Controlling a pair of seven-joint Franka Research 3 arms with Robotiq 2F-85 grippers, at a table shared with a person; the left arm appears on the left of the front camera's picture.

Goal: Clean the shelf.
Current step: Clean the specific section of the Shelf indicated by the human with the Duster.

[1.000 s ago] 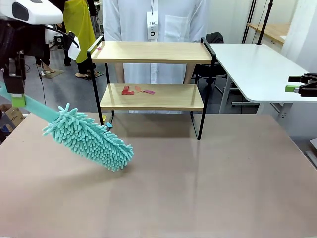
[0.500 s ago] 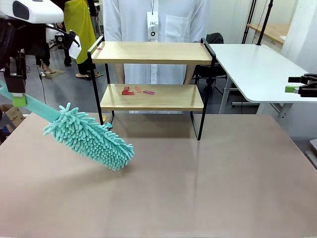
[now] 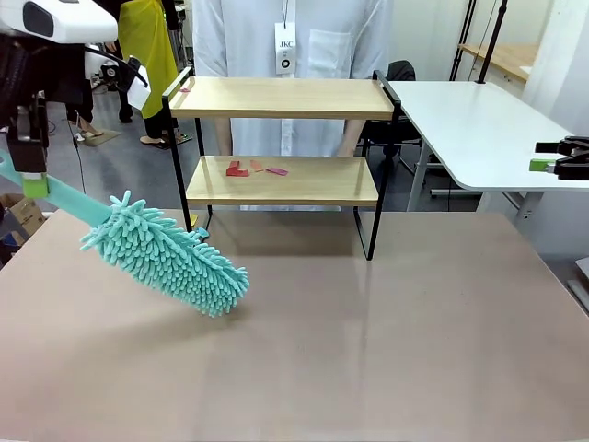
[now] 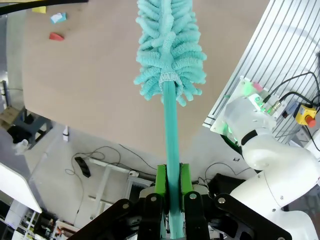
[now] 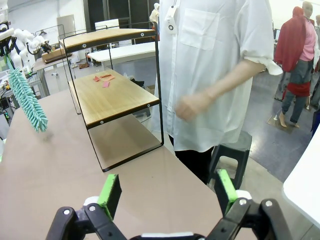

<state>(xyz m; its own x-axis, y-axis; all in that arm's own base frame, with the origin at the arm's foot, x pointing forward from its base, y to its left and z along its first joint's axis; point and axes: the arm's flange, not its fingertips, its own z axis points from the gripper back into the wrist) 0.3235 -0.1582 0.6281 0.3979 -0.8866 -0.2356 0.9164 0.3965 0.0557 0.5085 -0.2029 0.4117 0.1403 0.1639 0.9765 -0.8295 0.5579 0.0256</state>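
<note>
The shelf (image 3: pixel 294 97) stands at the table's far side, with two wooden boards in a black frame. Red scraps (image 3: pixel 250 169) lie on its lower board and a small pink bit (image 3: pixel 186 89) on the top board's left end. My left gripper (image 3: pixel 35 186) is shut on the handle of a teal fluffy duster (image 3: pixel 166 258), whose head hangs tilted just over the table, left of the shelf. In the left wrist view the duster (image 4: pixel 170 45) runs up from the gripper (image 4: pixel 171 197). My right gripper (image 3: pixel 545 156) hovers open at the far right; the right wrist view shows it (image 5: pixel 167 192) open, beside the shelf (image 5: pixel 110 100).
A person in a white shirt (image 3: pixel 285 37) stands behind the shelf, one hand (image 5: pixel 187 106) near its end. A white table (image 3: pixel 469 120) adjoins at the right. Small coloured bits (image 4: pixel 56 36) lie on the brown table (image 3: pixel 368 350) near the shelf's left leg.
The duster head has stayed in place. Both grippers and the shelf look unchanged.
</note>
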